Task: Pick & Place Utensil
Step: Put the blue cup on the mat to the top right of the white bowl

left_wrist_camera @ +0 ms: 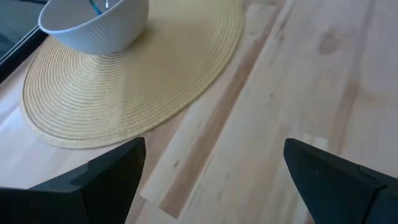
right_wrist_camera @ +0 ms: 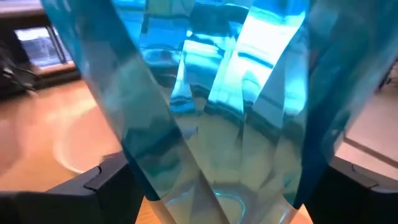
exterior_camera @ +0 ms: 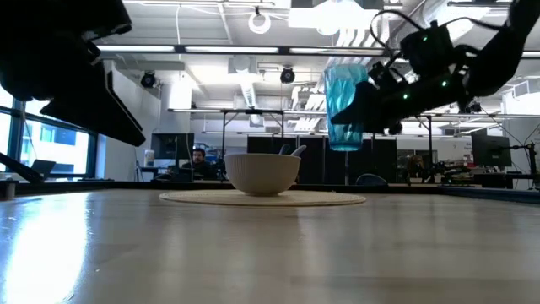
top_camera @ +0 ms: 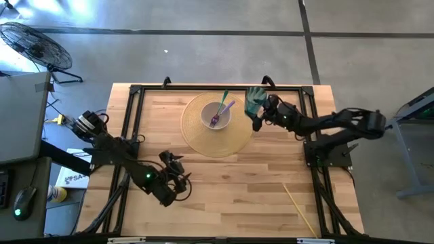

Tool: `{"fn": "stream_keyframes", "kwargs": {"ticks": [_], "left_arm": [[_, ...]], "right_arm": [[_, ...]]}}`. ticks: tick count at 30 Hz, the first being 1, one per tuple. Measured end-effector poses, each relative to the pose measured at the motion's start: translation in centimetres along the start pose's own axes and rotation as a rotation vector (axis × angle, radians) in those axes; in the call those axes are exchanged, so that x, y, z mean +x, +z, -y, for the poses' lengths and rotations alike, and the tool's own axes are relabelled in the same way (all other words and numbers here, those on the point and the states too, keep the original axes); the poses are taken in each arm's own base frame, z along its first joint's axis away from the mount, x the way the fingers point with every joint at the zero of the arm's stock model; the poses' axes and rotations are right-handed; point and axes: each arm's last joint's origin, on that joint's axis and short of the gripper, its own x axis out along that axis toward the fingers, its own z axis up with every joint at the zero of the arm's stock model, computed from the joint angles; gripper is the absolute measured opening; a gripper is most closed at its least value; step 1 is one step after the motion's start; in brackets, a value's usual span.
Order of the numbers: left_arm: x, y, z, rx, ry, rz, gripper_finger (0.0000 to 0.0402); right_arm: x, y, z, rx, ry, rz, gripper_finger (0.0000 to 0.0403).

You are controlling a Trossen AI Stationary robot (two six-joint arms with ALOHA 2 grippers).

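A white bowl rests by its base on a round woven placemat at the table's far middle. A green-handled utensil and a purple fork lean inside the bowl, handles over the rim. My right gripper is just right of the bowl, shut on a translucent blue cup. My left gripper waits open over bare wood near the table's near-left part, pointing toward the placemat. My right gripper holds the blue cup's whole body between its two fingers, one on each side. The fingers come in about level from the table's right side. The cup is lifted clear above the table, roughly upright, its wider mouth on top.
A thin wooden stick lies on the near-right part of the table. Black frame rails run along the table's edges. A fan stands on the floor beyond the left side. A person sits far off in the room.
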Motion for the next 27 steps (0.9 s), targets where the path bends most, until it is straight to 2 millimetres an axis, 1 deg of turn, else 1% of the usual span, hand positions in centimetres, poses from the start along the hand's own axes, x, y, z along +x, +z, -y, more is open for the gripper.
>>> {"fn": "stream_keyframes", "kwargs": {"ticks": [4, 7, 11, 18, 21, 27], "left_arm": [[0.5, 0.3, -0.3, 0.0, 0.014, -0.014, 0.0378], [0.6, 0.3, -0.3, 0.012, 0.016, -0.014, 0.0378], [0.6, 0.3, -0.3, 0.012, 0.019, -0.009, 0.0378], [0.7, 0.4, -0.4, 0.003, 0.023, -0.008, 0.0378], [0.7, 0.4, -0.4, 0.004, 0.019, -0.013, 0.0378], [0.7, 0.4, -0.4, 0.004, 0.016, -0.018, 0.0378]], "right_arm": [[1.3, -1.3, 1.1, -0.017, -0.041, 0.002, 0.0337], [2.1, -2.3, 1.5, -0.008, -0.029, 0.018, 0.0337], [3.4, -3.5, 1.6, -0.007, -0.012, 0.006, 0.0337], [6.0, -4.9, 1.6, -0.014, -0.022, -0.037, 0.0337], [6.5, -5.5, 1.5, -0.018, -0.022, -0.057, 0.0337], [6.4, -6.0, 1.5, -0.036, -0.025, -0.084, 0.034]]}}
